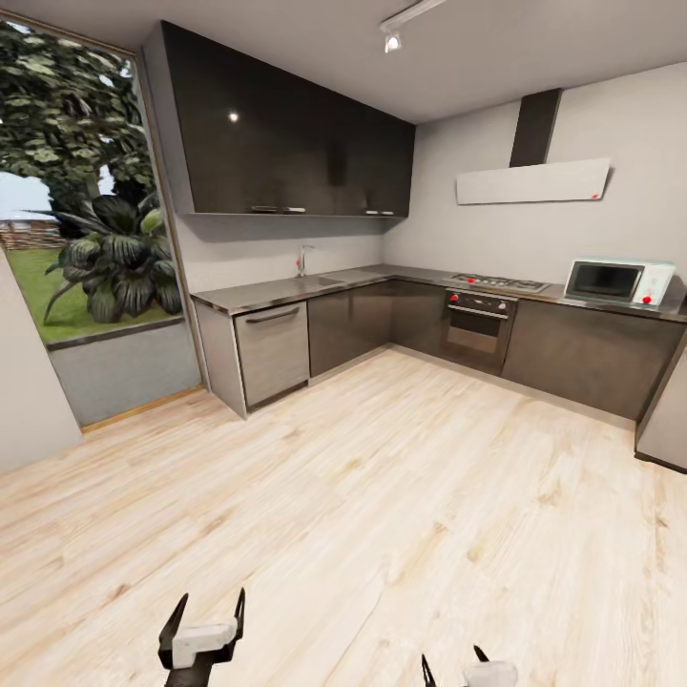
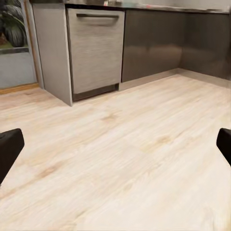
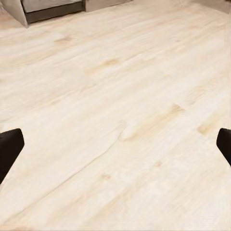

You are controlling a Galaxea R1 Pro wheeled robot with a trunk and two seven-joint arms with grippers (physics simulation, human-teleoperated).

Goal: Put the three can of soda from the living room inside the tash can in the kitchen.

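I am in the kitchen, over its pale wood floor (image 1: 382, 496). The soda cans and the trash can are out of view. My left gripper (image 1: 210, 606) hangs low at the head view's bottom edge, open, with nothing between its black fingers (image 2: 9, 149). My right gripper (image 1: 450, 660) is just inside the bottom edge, also open and empty, its fingers (image 3: 9, 147) spread wide above bare planks.
Dark grey L-shaped cabinets (image 1: 358, 324) run along the far walls, with a steel dishwasher front (image 1: 273, 351), an oven (image 1: 477, 329) and a white microwave (image 1: 618, 281). Glossy black wall cupboards (image 1: 286, 134) hang above. A tall window with a plant (image 1: 86, 219) is at the left.
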